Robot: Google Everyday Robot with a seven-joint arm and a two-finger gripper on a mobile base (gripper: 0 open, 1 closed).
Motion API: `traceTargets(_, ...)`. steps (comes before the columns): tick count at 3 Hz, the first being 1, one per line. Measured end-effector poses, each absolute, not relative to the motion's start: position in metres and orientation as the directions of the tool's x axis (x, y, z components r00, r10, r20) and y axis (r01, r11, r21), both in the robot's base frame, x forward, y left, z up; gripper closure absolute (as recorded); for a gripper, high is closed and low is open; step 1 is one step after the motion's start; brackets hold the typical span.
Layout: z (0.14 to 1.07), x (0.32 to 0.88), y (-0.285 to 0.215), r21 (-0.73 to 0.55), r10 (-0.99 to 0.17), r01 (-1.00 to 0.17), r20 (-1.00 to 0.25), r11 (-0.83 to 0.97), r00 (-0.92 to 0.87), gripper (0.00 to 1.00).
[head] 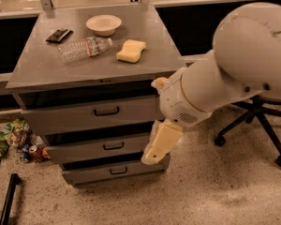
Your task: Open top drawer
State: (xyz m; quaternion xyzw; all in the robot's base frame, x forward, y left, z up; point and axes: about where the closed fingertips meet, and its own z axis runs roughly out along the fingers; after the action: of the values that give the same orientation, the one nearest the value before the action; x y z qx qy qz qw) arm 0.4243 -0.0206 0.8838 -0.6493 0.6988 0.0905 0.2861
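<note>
Up top, the cabinet's grey worktop carries a white bowl, a clear bottle on its side, a yellow sponge and a small black object. Directly beneath sits the top drawer. The hand hangs at the cabinet's right front corner, beside the middle drawer; it is open. On the speckled floor, litter lies left of the cabinet and an office chair stands to its right.

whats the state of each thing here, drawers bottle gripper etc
top drawer, looks shut, handle untouched
middle drawer, looks shut
bottom drawer, looks shut
water bottle, on its side on the cabinet top
bowl, upright
sponge, lying flat
gripper, pointing down by the lower drawers' right end, holding nothing
chair, upright
</note>
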Motion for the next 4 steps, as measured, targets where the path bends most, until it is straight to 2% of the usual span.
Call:
traceTargets(1, 0.834, 0.473, 0.012, -0.257, -0.846, -0.963, -0.528, 0.077, 0.073, 0.00)
traceTargets(2, 0.760, 0.577, 0.051, -0.312, -0.816, -0.948, -0.562, 0.061, 0.133, 0.00)
traceTargets(3, 0.728, 0.622, 0.064, -0.334, -0.816, -0.941, -0.557, 0.052, 0.153, 0.00)
traceTargets(4, 0.723, 0.624, 0.067, -0.327, -0.815, -0.944, -0.560, 0.050, 0.151, 0.00)
